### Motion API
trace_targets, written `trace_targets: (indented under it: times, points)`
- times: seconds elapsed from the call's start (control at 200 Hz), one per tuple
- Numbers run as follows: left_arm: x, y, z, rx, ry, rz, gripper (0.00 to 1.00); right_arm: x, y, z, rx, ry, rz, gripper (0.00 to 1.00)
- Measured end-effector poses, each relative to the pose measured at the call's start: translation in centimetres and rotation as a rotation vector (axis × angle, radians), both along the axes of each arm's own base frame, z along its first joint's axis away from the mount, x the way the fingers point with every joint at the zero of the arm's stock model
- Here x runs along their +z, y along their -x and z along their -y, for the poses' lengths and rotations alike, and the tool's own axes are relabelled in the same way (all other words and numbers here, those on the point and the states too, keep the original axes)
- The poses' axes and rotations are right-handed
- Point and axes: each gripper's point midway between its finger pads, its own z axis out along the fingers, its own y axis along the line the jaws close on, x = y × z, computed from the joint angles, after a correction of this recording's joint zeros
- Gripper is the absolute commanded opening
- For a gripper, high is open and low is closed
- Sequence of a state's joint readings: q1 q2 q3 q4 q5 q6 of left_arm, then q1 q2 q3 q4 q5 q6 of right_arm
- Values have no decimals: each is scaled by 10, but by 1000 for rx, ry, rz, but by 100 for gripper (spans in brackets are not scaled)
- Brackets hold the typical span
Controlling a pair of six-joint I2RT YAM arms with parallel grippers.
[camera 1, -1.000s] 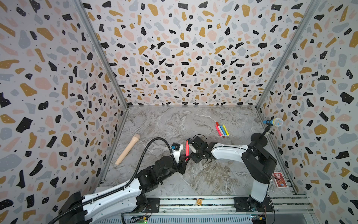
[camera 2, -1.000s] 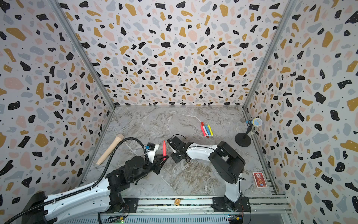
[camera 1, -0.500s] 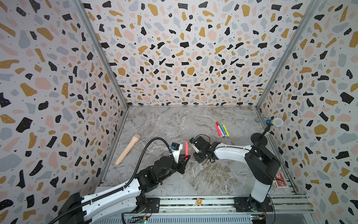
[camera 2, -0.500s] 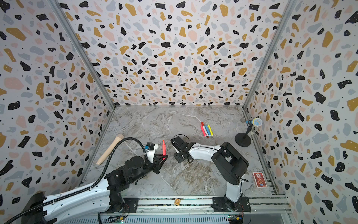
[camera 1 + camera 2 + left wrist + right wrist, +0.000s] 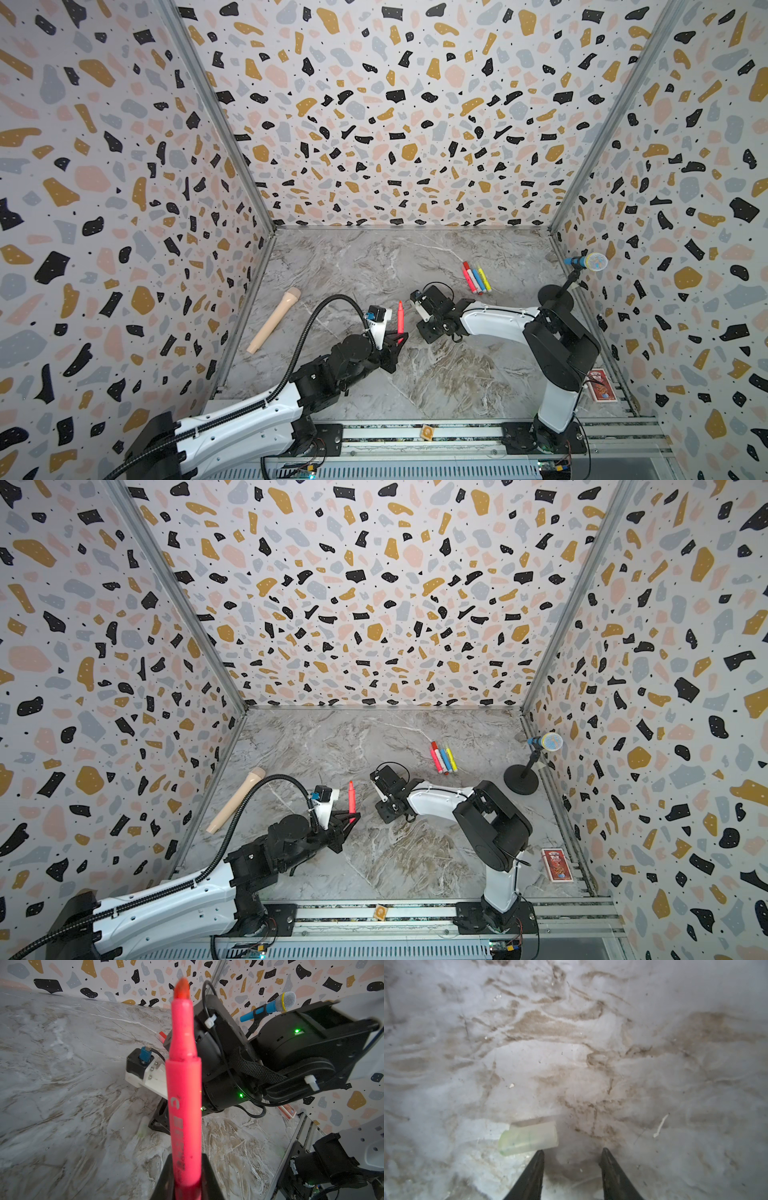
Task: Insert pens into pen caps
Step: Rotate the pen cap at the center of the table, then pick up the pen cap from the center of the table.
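Observation:
My left gripper (image 5: 399, 336) (image 5: 351, 817) (image 5: 188, 1183) is shut on the lower end of a neon pink pen (image 5: 400, 316) (image 5: 352, 796) (image 5: 184, 1093). The pen stands upright with its bare tip up. My right gripper (image 5: 428, 332) (image 5: 573, 1152) points down at the floor just right of that pen and is open with nothing between its fingers. A pale translucent pen cap (image 5: 528, 1138) (image 5: 143, 1127) lies on its side on the floor. It sits just ahead of one right fingertip (image 5: 539, 1155), outside the gap. Several more pens (image 5: 475, 277) (image 5: 442, 757) lie side by side farther back.
A long beige stick (image 5: 274, 320) lies by the left wall. A blue microphone (image 5: 584, 262) on a black stand is at the right wall. A red card box (image 5: 600, 384) lies at the front right. A small orange tag (image 5: 427, 432) sits on the front rail.
My right gripper has drawn a little to the right, away from the upright pink pen. The left gripper and its pen have hardly moved.

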State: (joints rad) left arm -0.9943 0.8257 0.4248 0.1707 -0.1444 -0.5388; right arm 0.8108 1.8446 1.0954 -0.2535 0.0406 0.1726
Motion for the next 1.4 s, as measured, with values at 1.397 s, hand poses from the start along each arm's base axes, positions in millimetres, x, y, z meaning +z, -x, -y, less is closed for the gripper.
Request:
trace_targets:
  times: [1.397]
  points:
    - [0,-1,-15,55,-17,-8,0,27,11,-36,-24,-115,-84,35]
